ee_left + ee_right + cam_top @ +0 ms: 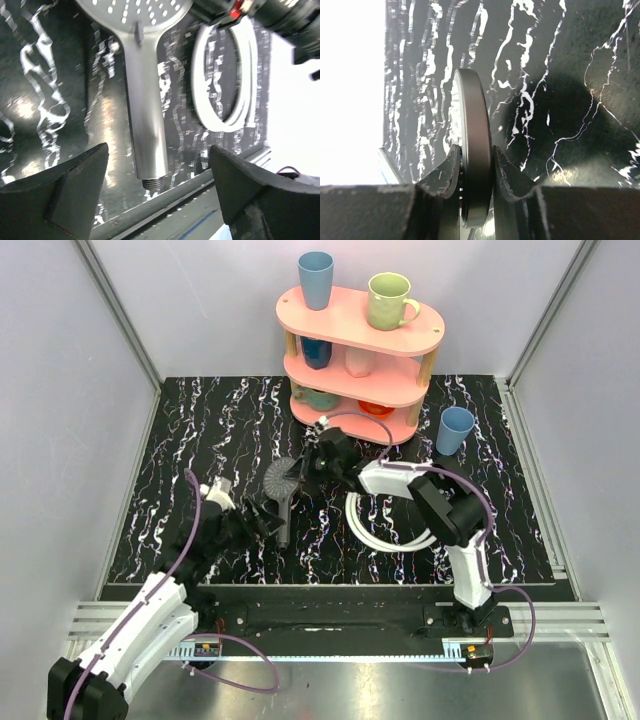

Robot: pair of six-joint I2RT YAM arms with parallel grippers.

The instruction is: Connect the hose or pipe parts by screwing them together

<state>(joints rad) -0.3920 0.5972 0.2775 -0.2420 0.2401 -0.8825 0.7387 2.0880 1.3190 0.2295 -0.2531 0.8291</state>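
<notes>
Judging from the layout, nothing is joined yet: the right gripper (pixel 476 167) pinches the rim of the shower head (pixel 474 115), the left gripper (pixel 158 148) stands wide open astride its bare threaded handle end, and the hose (pixel 197 80) lies coiled, unconnected, at the head's four o'clock.

Pink three-tier shelf (pixel 352 318) sits at the back of the black white-veined mat (pixel 190 440). Top tier: light blue cup (pixel 316 280) on the left, pale green mug (pixel 390 300) on the right, both upright, mug handle pointing right. Middle tier: dark blue cup (pixel 317 352) with a pale pink cup (pixel 360 362) beside it. Bottom tier: teal item (pixel 318 398) left, orange-red item (pixel 376 408) right — both half hidden, can't tell what they are. Another blue cup (pixel 455 430) stands upright on the mat just right of the shelf — not touching it.
</notes>
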